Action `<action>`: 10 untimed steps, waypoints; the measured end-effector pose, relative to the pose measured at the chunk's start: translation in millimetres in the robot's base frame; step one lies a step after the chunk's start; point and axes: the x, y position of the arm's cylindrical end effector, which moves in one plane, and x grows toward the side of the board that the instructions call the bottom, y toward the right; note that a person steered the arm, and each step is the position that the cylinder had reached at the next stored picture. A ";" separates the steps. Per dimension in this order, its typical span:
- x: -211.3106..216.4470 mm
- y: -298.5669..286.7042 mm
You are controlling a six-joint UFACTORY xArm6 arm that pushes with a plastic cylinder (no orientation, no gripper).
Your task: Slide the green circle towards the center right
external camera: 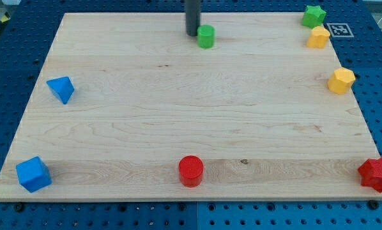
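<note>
The green circle (206, 36) is a short green cylinder near the view's top, a little right of the middle of the wooden board (178, 108). My dark rod comes down from the top edge, and my tip (192, 34) rests on the board just left of the green circle, touching it or nearly so.
A green star (313, 15) and a yellow block (318, 37) sit at the top right. A yellow hexagon (341, 81) is at the right edge. A red star (377, 174) is bottom right, a red circle (191, 170) bottom centre, a blue cube (33, 174) bottom left, a blue triangle (61, 89) at left.
</note>
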 end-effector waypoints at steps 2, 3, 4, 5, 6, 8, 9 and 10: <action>37.1 48.7; 43.0 25.3; 66.7 20.5; 81.3 33.0; 79.8 53.4; 70.3 47.8; 56.1 57.3; 55.0 84.4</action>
